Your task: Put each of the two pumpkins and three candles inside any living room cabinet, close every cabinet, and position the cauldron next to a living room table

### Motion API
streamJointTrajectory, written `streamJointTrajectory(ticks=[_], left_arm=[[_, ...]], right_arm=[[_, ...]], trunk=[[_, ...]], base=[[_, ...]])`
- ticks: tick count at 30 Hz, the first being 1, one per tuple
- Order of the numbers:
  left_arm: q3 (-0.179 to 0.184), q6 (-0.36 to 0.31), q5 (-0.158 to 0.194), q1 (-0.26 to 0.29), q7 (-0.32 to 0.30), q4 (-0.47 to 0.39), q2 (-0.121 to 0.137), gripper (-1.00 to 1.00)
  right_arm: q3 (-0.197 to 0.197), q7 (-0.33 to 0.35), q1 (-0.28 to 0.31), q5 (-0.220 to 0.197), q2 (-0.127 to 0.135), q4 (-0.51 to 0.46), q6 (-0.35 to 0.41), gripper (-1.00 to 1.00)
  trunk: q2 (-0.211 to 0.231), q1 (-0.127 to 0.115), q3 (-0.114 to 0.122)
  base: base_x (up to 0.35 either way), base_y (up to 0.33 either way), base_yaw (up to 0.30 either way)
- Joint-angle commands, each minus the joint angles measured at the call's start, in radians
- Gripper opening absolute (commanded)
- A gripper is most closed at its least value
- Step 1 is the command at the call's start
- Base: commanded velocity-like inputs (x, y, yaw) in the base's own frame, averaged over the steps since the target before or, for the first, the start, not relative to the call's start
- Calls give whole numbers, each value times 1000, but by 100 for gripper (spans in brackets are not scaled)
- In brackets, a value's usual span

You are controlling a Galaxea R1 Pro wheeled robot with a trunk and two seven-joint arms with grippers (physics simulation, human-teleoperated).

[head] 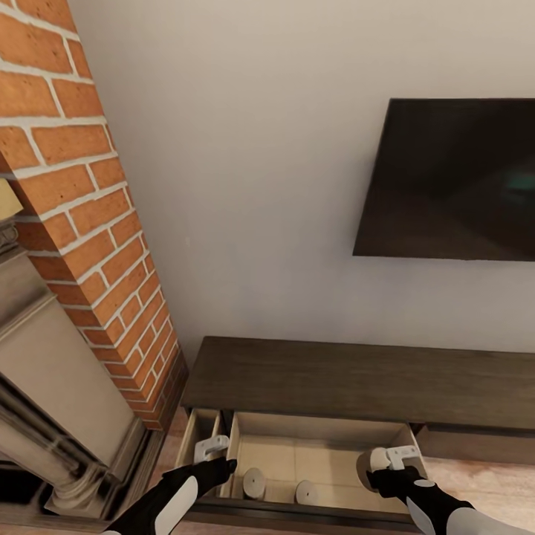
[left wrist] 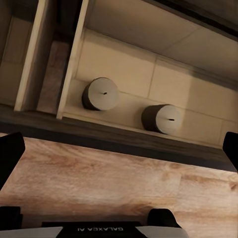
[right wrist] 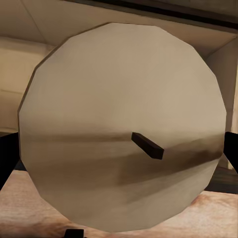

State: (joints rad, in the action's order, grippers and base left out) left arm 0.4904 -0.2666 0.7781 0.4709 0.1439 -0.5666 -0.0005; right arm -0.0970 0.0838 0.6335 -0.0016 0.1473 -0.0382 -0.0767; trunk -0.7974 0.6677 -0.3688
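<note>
Holding the third candle (head: 365, 468) gripped in my right gripper (head: 386, 461), lower right of frame, just above the open cabinet (head: 312, 379) drawer; two candles lie inside, left gripper (head: 212, 449) open

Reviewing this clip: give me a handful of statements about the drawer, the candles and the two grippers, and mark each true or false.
1. The cabinet has a drawer pulled open. True.
2. Two candles lie inside the open drawer. True.
3. The right gripper is empty. False: it holds a third candle at the drawer's right end.
4. The left gripper grips a pumpkin. False: its fingers are apart with nothing between them.
5. The television stands on the cabinet top. False: it hangs on the wall above it.
</note>
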Motion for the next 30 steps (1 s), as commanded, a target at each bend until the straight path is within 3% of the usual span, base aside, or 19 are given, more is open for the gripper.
streamJointTrajectory(ticks=[1, 9, 18, 25, 30], left_arm=[[-1, 0, 0, 0, 1, 2, -1, 100], [-4, 0, 3, 0, 5, 14, -22, 100], [-7, -2, 5, 0, 6, 13, -26, 100], [-3, -4, 4, 0, -3, 6, -18, 100], [-4, -8, 4, 0, -3, 5, -15, 100]], right_arm=[[0, -1, 0, 0, 0, 0, 0, -100], [-1, 0, 0, 0, 0, -2, 1, -100], [-1, 1, 2, 0, 0, -3, 2, -100], [-1, 1, 2, 0, 0, -4, 2, -100], [-1, 1, 2, 0, 0, -3, 2, -100]], trunk=[[-7, 4, -4], [-63, 35, -41], [-126, 69, -83], [-126, 69, -94], [-126, 69, -102]], base=[[0, 0, 0], [0, 0, 0], [0, 0, 0], [12, 0, 0], [256, 0, 0]])
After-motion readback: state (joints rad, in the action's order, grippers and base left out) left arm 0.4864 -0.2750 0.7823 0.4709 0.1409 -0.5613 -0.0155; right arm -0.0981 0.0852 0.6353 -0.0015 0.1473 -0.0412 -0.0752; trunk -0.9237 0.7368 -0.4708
